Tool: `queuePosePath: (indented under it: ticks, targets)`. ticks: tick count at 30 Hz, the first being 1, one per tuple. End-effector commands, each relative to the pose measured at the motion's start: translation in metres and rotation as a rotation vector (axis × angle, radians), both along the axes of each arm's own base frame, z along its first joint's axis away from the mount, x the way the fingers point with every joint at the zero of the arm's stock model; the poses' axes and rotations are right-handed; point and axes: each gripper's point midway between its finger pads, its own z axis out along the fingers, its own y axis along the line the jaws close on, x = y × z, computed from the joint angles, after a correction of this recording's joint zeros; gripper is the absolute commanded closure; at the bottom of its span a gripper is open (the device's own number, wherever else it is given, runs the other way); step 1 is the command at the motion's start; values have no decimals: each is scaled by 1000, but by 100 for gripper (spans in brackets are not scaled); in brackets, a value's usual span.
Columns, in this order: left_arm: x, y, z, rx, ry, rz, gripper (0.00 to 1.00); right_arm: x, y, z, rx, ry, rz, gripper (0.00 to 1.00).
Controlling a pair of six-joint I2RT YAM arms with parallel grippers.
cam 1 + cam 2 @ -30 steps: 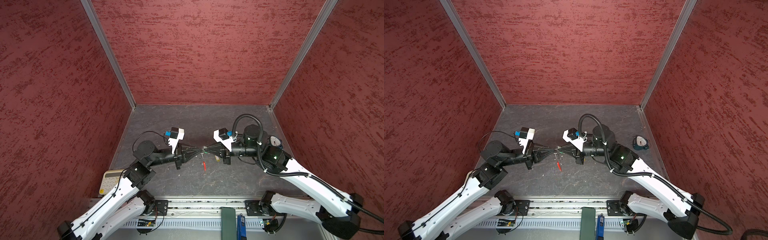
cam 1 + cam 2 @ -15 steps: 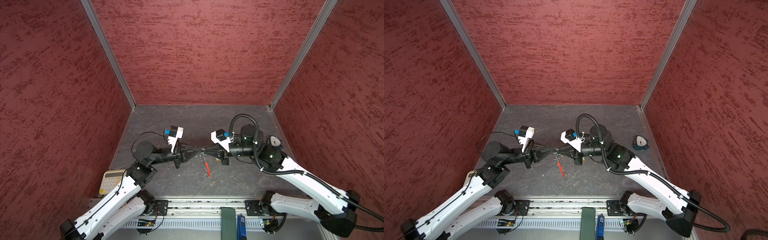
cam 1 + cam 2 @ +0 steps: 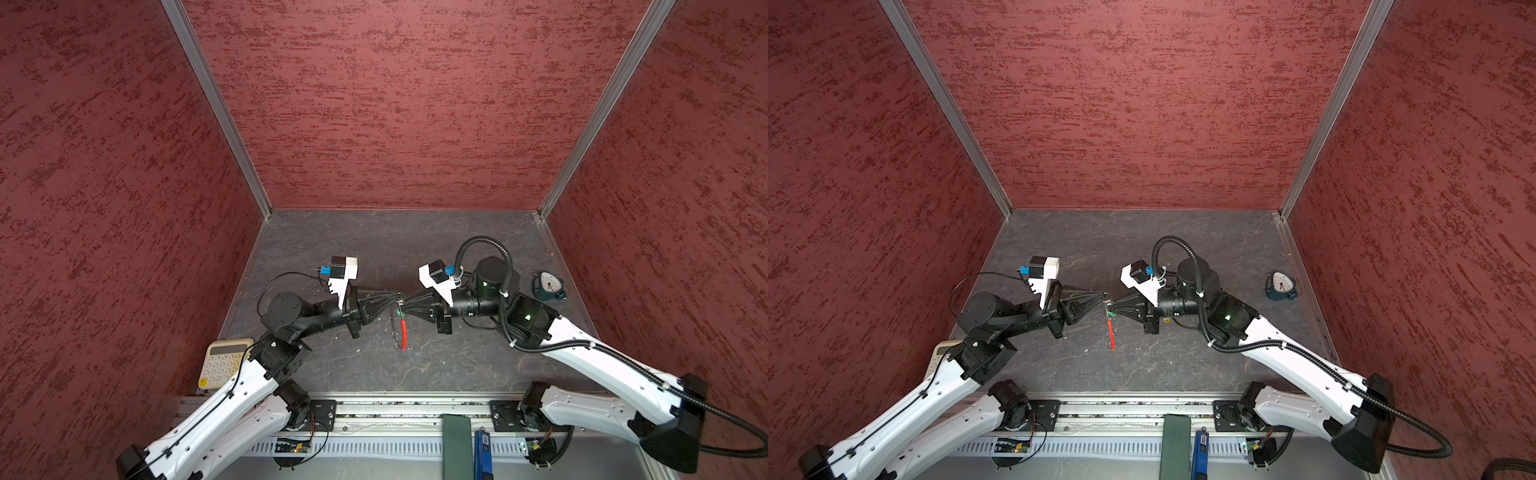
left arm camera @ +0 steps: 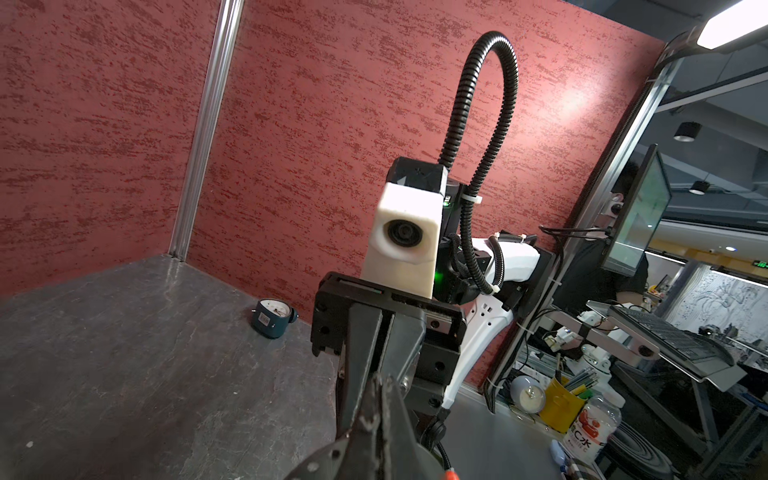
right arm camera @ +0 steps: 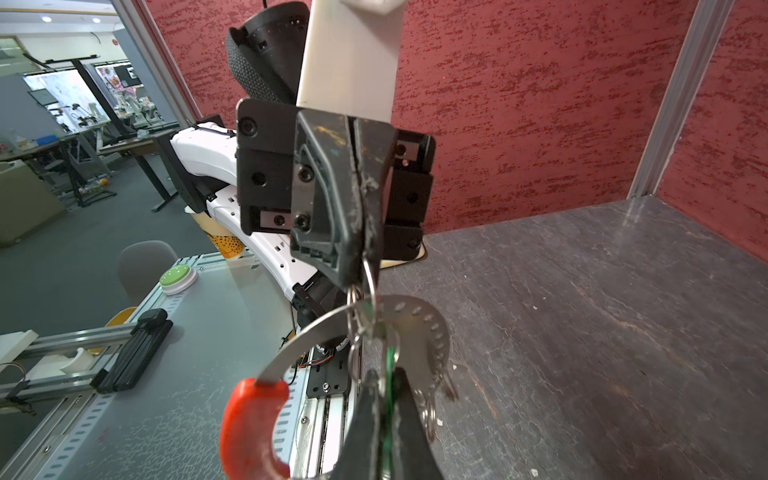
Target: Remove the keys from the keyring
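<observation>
The green key was clamped between the closed fingers of the right pincer, held up over the middle of the bench. It was still threaded into the knot of rings on the keyring. Facing it tip to tip, the left pincer was closed on a small silver ring of that knot, so the whole loop hung from the two grips. Its red sleeve dangled clear of the bench.

Half a second before, the sleeve had slanted out to one side; now it hung nearly straight down. Both pincers had crept a little toward the left arm's side and stayed shut. That looked like a swing settling after a tug rather than a release, so the green key was probably not yet free.

A yellow speck showed under the right wrist. It may have been the other key, but it was too small to tell.

A clock and a calculator sat at the bench's edges, their markings unreadable. Beyond the cell, a bottle had a label reading "C水".
</observation>
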Motion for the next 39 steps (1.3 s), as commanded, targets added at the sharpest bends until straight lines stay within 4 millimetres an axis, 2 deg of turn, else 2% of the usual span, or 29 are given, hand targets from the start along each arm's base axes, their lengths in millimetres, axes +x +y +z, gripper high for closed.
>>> queuePosePath:
  ticks: [1,6,9,11,13,17,21,26,33,39]
  targets:
    - [-5,7,31,-78,-122,32,100,-4,6,-6,26,74,36,100]
    - [-7,7,30,-80,-132,24,100,-3,6,-5,57,94,21,99]
    - [-7,6,28,-78,-136,22,100,-2,3,1,70,86,-4,85]
    - [-5,6,26,-71,-129,25,100,0,-4,9,66,53,-42,71]
    - [-4,5,23,-62,-122,28,100,1,-12,20,63,5,-86,61]
    - [-1,7,20,-56,-110,59,100,3,-30,47,102,-78,-174,51]
    - [-1,10,22,-68,-115,74,100,5,-41,77,235,-103,-233,48]
    - [-2,12,23,-84,-122,84,100,11,-37,100,375,-57,-230,48]
    - [-2,12,22,-91,-120,88,100,12,-14,96,395,13,-125,48]
    - [-3,14,23,-98,-126,98,100,10,-7,84,367,58,-86,52]
